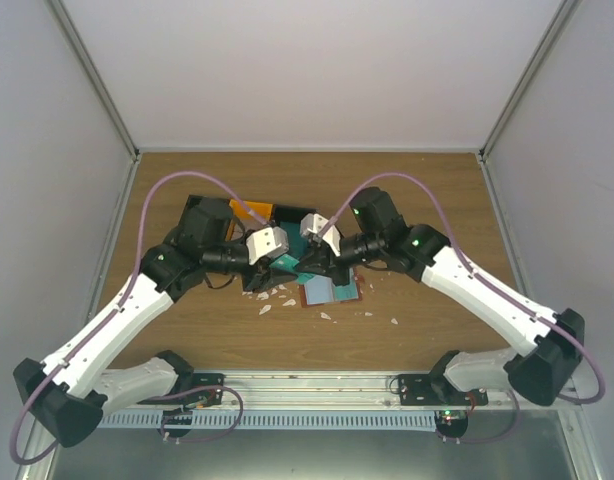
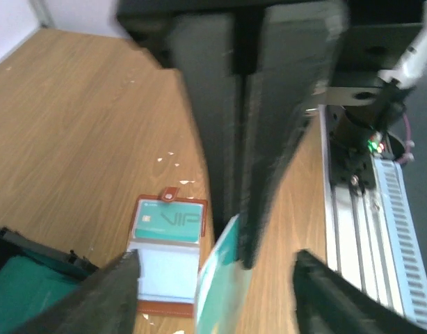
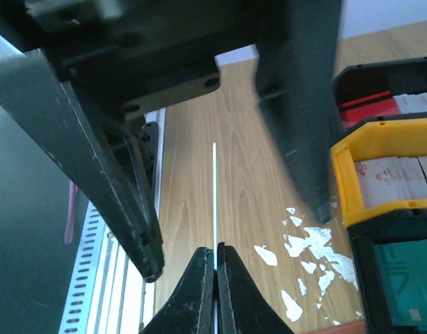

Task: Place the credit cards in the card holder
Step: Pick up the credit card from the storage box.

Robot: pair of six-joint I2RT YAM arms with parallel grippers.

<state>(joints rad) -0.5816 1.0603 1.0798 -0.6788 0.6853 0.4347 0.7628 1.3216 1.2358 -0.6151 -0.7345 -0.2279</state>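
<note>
Teal plastic: one credit card (image 2: 224, 282) is pinched in your right gripper (image 2: 236, 240). The two fingers (image 2: 206, 104) are drawn almost together, with only a thin slit between them, and they bite the card at its near end, right at the tips.

- The card's long axis runs on from the line of the fingers, and its free end points away past the tips. It stands on edge, tilted, with the teal face turned to the side.
- In the right wrist view the same card is edge-on, a thin pale line running straight out from the closed tips.

Your left gripper (image 3: 238, 238) is spread wide and holds nothing. One finger stands on each side of the card's free end, clear of it.

The card holder (image 2: 170, 306) lies opened flat on the table (image 2: 81, 118), below the right fingertips and off to their left side, apart from the held card.
- Its long axis lies roughly parallel to the fingers, with the strap tab on the end toward the right wrist.
- A VIP card (image 2: 168, 221), also teal, sits in the half nearer the tab. The other half shows a pale window.

Outside the left gripper's far finger:
- an orange bin (image 3: 342, 188) of pinkish cards (image 3: 394, 174)
- a black bin (image 3: 352, 73) with red cards (image 3: 370, 108)
- teal cards (image 3: 408, 278) nearer the right wrist
- white scraps (image 3: 304, 243) scattered between the bins and the held card
</note>
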